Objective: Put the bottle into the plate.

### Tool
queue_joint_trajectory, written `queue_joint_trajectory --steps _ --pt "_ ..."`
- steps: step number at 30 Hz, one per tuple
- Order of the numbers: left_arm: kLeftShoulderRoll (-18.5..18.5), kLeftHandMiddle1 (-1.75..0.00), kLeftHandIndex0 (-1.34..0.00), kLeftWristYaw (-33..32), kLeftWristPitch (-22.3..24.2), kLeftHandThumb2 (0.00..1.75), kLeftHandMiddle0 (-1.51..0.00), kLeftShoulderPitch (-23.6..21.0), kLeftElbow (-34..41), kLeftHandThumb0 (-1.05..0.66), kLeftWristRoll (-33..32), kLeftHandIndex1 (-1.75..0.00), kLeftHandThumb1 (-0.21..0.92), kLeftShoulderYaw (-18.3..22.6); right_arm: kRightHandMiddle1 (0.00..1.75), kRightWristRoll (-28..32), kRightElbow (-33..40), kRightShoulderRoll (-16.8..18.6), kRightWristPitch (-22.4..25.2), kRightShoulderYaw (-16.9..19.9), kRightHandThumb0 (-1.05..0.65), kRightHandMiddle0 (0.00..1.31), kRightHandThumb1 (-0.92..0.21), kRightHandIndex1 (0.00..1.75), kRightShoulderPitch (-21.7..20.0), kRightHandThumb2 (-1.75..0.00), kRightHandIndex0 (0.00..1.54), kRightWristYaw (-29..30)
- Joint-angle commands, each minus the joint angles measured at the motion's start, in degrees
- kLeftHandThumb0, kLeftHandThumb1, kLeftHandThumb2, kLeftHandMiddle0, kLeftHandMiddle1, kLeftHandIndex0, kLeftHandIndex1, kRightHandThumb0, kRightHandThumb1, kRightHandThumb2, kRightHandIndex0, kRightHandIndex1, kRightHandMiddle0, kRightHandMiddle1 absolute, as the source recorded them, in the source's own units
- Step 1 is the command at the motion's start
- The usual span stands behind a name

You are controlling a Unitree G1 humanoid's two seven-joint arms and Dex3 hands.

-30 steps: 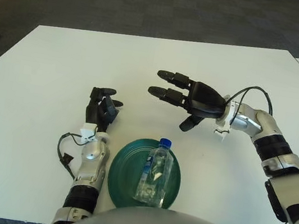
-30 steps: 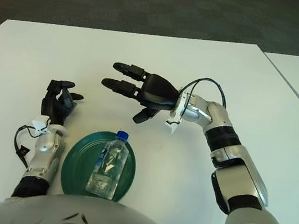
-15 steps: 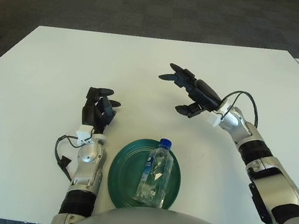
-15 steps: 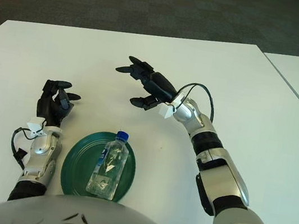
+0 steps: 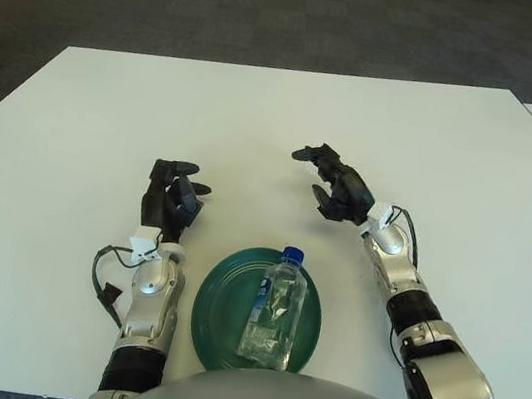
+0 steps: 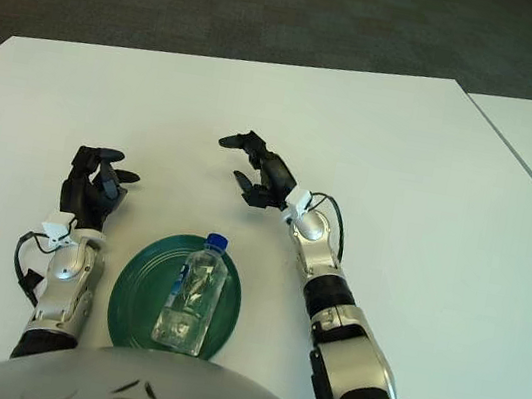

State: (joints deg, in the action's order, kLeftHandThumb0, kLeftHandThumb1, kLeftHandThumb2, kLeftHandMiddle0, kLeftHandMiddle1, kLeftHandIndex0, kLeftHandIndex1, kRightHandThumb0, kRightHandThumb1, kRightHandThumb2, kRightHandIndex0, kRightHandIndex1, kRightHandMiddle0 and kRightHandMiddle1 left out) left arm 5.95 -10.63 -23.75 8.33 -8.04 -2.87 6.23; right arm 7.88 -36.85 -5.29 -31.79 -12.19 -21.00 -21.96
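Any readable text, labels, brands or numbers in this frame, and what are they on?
No text can be read.
Bottle, lying in the green plate: its clear wrap shows faint markings, too small to read.
Left robot hand and right robot hand: white tags at the wrists, no legible print.
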Motion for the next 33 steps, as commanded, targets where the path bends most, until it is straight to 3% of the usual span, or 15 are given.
queue_joint_trajectory --steps 1,4,7,9,12,15,18,22,33 --pt "-1.0 -1.62 -0.36 0.9 -0.1 0.87 -0.60 0.2 0.2 -0.69 -0.3 -1.67 0.92 0.8 1.00 1.3 3.1 1.8 2.9 2.1 -0.60 0.27 -0.92 0.18 1.2 -0.50 0.72 0.8" --pt "-1.0 -1.64 -0.37 0.8 -0.4 0.87 -0.60 -0.3 -0.7 -0.70 -0.1 -1.67 0.92 1.2 1.02 0.9 4.5 3.0 4.6 3.3 -0.59 0.30 -0.92 0.32 2.6 -0.46 0.68 2.4" --pt "-1.2 -1.67 -0.38 1.1 -0.6 0.86 -0.59 -0.6 -1.2 -0.70 -0.3 -1.68 0.92 1.7 1.07 0.3 6.0 4.2 6.4 4.2 -0.56 0.33 -0.90 0.61 3.7 -0.47 0.61 4.2" --pt "-1.3 -1.68 -0.38 1.3 -0.7 0.85 -0.59 -0.8 -1.3 -0.71 -0.3 -1.69 0.92 1.9 1.38 0.1 6.8 4.8 7.3 4.7 -0.44 0.33 -0.91 0.84 4.1 -0.42 0.57 5.0" --pt "-1.5 -1.69 -0.37 1.7 -0.7 0.85 -0.58 -0.9 -1.2 -0.72 -0.6 -1.69 0.92 2.1 1.48 -0.3 7.5 5.9 7.6 5.6 -0.39 0.38 -0.90 1.03 4.2 -0.38 0.60 6.7" --pt "-1.4 -1.70 -0.36 2.0 -0.8 0.84 -0.57 -1.1 -1.2 -0.74 -0.8 -1.70 0.92 2.0 1.48 -0.8 6.9 6.8 6.6 6.5 -0.13 0.43 -0.68 1.30 3.9 -0.68 0.61 8.3" --pt "-1.2 -1.73 -0.35 2.4 -1.3 0.83 -0.56 -1.3 -1.5 -0.75 -1.1 -1.71 0.92 1.9 1.52 -1.7 4.5 7.5 4.7 7.5 -0.05 0.46 -0.49 1.49 3.5 -0.96 0.62 10.3" --pt "-1.4 -1.74 -0.36 3.4 -1.9 0.81 -0.58 -1.4 -1.6 -0.76 -2.2 -1.72 0.92 2.1 1.58 -3.0 1.4 8.6 2.8 8.1 -0.02 0.47 -0.37 1.63 3.7 -1.17 0.64 12.3" --pt "-1.8 -1.74 -0.39 4.2 -1.8 0.76 -0.59 -0.9 -1.3 -0.78 -2.7 -1.70 0.92 2.7 1.64 -5.3 -0.7 10.9 1.0 9.0 -0.01 0.54 -0.19 1.74 5.3 -1.44 0.71 16.8"
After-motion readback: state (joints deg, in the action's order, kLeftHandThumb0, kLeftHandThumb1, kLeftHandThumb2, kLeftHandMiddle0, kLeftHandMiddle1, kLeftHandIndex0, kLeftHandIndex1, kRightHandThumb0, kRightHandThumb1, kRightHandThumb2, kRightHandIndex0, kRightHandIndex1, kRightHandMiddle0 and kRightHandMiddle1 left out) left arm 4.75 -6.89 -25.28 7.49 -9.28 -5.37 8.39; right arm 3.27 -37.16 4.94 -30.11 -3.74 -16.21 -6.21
